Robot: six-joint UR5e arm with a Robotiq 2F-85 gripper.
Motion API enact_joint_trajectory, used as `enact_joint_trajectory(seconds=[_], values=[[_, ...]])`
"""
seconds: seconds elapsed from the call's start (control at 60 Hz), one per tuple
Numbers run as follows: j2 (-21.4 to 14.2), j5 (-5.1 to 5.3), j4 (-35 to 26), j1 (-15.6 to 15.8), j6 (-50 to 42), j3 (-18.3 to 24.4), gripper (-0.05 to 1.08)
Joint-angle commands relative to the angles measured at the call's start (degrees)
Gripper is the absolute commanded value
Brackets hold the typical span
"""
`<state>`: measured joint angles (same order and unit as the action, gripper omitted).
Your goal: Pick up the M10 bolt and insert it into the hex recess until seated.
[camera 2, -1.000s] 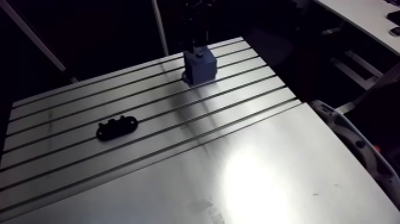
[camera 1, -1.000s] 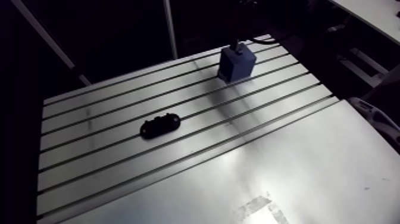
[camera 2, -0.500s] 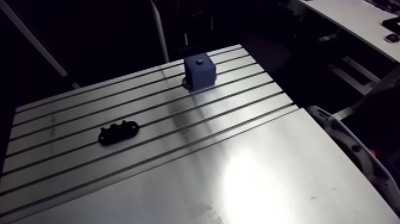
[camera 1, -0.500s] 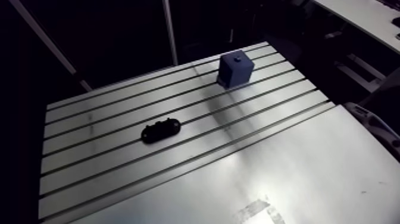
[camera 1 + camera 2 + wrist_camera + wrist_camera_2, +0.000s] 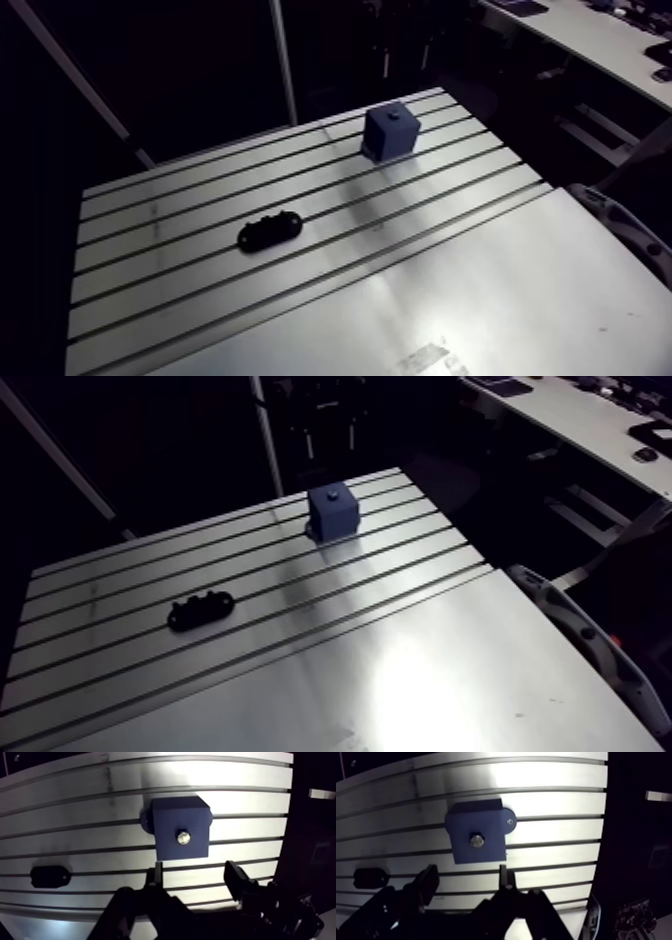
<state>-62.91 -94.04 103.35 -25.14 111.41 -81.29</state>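
the m10 bolt [image 5: 183,837], a small silvery metal fastener, is seen in the middle of the top face of a dark blue cube-shaped plastic block [image 5: 172,817]. only its head is shown.

the slotted aluminium table [image 5: 450,290] is crossed by long parallel grooves over its far part. its near part is a smooth plate on which a bright glare is reflected.

the two-fingered black gripper [image 5: 195,872] is held above the table, apart from everything on it. its fingers [image 5: 240,883] are spread wide, and only bare grooved table is seen between them. in the wrist view the block is found just ahead of the fingertips, roughly in line with the gap between them.

in the arm view the block is seen upright near the table's far edge, set across the grooves. a rounded lug is seen at its foot on one side.

a flat black oblong plastic piece [image 5: 270,230] with rounded ends is laid on the grooved part. it is well apart from the block and off to one side of the gripper.

the bolt's head is ringed by the blue face on all sides. whether it is fully sunk into the recess cannot be told. it is not touched by the gripper.
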Motion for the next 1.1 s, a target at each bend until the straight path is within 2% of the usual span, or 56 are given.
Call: enact_joint_trajectory(seconds=[0.017, 0.917, 1.017, 1.05, 1.1], values=[[0.2, 0.65, 0.0, -0.4, -3.5, -0.5, 1.07], [2.4, 0.39, 5.2, -0.7, -2.5, -3.5, 1.08], [2.6, 0.64, 5.2, -0.7, -2.5, -3.5, 1.08], [2.7, 1.22, 5.2, -0.7, -2.5, -3.5, 1.08], [3.0, 1.56, 5.2, -0.8, -2.4, -3.5, 1.08]])
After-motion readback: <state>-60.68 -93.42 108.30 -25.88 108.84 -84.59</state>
